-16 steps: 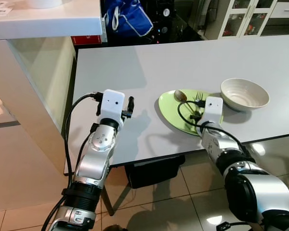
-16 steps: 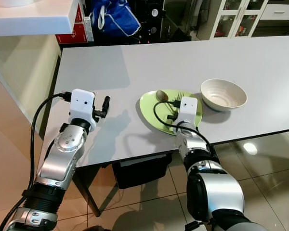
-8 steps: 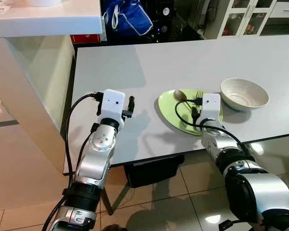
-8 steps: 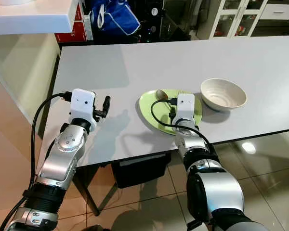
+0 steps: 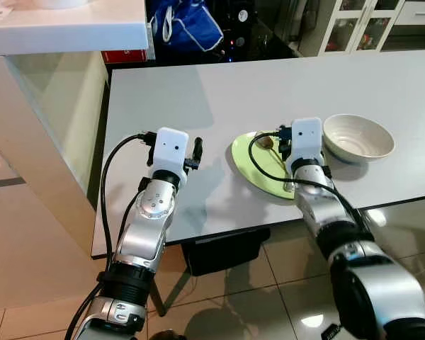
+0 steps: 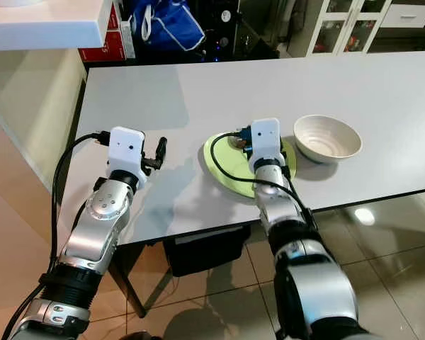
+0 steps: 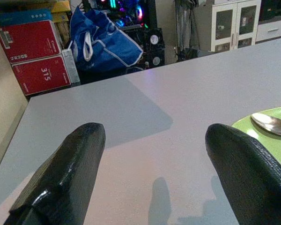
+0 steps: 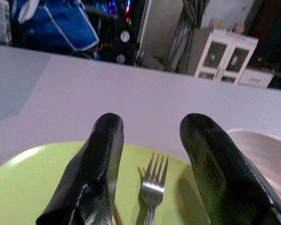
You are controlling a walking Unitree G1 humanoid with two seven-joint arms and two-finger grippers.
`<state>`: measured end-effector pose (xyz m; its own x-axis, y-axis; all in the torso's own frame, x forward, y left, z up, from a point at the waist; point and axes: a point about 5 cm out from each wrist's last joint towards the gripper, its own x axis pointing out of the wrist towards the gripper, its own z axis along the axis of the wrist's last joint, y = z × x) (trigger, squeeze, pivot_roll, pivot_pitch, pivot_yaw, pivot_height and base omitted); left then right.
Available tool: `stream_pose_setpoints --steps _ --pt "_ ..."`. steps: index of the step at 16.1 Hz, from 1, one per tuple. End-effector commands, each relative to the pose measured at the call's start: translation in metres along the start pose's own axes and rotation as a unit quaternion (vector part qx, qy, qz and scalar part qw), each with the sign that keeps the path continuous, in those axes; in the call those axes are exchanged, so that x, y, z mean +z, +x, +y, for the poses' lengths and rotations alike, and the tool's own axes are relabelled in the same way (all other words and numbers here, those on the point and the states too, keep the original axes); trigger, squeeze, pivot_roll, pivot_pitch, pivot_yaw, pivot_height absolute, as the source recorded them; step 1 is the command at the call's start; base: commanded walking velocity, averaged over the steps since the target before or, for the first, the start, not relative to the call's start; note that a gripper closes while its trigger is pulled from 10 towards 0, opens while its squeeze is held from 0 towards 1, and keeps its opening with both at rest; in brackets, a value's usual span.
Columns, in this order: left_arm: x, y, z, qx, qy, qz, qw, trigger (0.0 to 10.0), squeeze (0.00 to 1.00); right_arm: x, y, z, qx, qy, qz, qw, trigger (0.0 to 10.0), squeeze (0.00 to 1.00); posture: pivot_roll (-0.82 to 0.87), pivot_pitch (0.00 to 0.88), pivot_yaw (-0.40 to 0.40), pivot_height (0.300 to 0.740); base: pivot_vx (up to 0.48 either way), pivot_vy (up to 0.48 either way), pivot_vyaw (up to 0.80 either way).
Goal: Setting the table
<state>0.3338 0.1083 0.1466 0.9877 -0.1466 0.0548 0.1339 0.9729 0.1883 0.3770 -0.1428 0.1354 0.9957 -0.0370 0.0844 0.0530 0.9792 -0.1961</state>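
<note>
Behind the grey table (image 5: 283, 85) stand a blue bag (image 7: 100, 40), two red boxes (image 7: 35, 51) and a white cabinet with glass doors (image 7: 225, 26); the floor below is of shiny tiles. On the table the right gripper (image 8: 152, 176) hangs over one green plate (image 5: 258, 166) with its two black fingers spread wide and holding nothing, and one fork (image 8: 152, 192) lies on the plate between them. One spoon (image 7: 271, 124) lies also on this plate, but from the head views the wrist covers part of it and most of the fork. Just beside the plate, on the robot's right, stands one white bowl (image 5: 358, 136). The left gripper (image 7: 150, 173) is well apart over bare table, also wide open and empty.
</note>
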Motion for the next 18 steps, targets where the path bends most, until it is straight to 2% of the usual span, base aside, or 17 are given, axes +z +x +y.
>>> stream_pose_setpoints --steps 1,2,4,5,7,9,10,12,14,16,18 --pt "0.001 0.002 0.001 0.006 -0.005 -0.004 1.000 10.0 0.00 0.010 -0.002 0.001 0.009 0.007 -0.040 0.999 10.0 0.00 0.00 0.000 -0.030 0.740 0.000 0.000 0.00" --pt "0.001 0.002 0.001 0.006 -0.005 -0.005 1.000 10.0 0.00 0.013 -0.004 0.002 0.017 0.018 -0.050 0.998 10.0 0.00 0.00 0.000 -0.030 0.740 0.000 0.000 0.00" --pt "0.001 0.002 0.002 0.007 -0.022 -0.007 1.000 10.0 0.00 0.018 -0.010 0.009 0.077 0.065 -0.059 0.993 10.0 0.00 0.00 0.000 -0.030 0.740 0.000 0.000 0.00" --pt "0.001 0.002 0.002 0.006 -0.034 -0.006 0.999 10.0 0.00 0.025 -0.017 0.012 0.107 0.071 -0.085 0.988 10.0 0.00 0.00 0.000 -0.028 0.740 0.000 0.000 0.00" --pt "0.003 0.001 0.002 0.006 -0.066 -0.019 0.998 10.0 0.00 0.030 -0.033 0.010 0.124 0.064 -0.114 0.984 10.0 0.00 0.00 0.000 -0.027 0.740 0.000 0.000 0.00" --pt "0.005 -0.002 0.003 -0.010 -0.085 -0.031 0.996 10.0 0.00 0.021 -0.042 0.002 0.127 0.058 -0.101 0.985 10.0 0.00 0.00 0.000 -0.025 0.740 0.000 0.000 0.00" --pt "0.002 -0.008 0.012 -0.018 -0.105 -0.033 0.994 10.0 0.00 0.010 -0.051 -0.010 0.124 0.048 -0.084 0.988 10.0 0.00 0.00 0.000 -0.023 0.740 0.000 0.000 0.00" --pt "-0.004 -0.018 0.029 -0.015 -0.118 -0.034 0.992 10.0 0.00 -0.003 -0.063 -0.029 0.112 0.028 -0.071 0.991 10.0 0.00 0.01 0.000 -0.025 0.740 0.000 0.000 0.00" --pt "-0.007 -0.030 0.044 -0.003 -0.138 -0.038 0.990 10.0 0.00 -0.014 -0.077 -0.043 0.098 0.012 -0.063 0.993 10.0 0.00 0.01 0.000 -0.025 0.740 0.000 0.000 0.00" --pt "-0.014 -0.047 0.049 0.010 -0.153 -0.031 0.988 10.0 0.00 -0.029 -0.097 -0.044 0.100 0.006 -0.044 0.994 10.0 0.00 0.03 0.000 -0.035 0.740 0.000 0.000 0.00" --pt "-0.023 -0.060 0.044 0.009 -0.152 -0.018 0.988 10.0 0.00 -0.035 -0.104 -0.038 0.095 0.012 -0.037 0.995 10.0 0.00 0.03 0.000 -0.036 0.740 0.000 0.000 0.00"
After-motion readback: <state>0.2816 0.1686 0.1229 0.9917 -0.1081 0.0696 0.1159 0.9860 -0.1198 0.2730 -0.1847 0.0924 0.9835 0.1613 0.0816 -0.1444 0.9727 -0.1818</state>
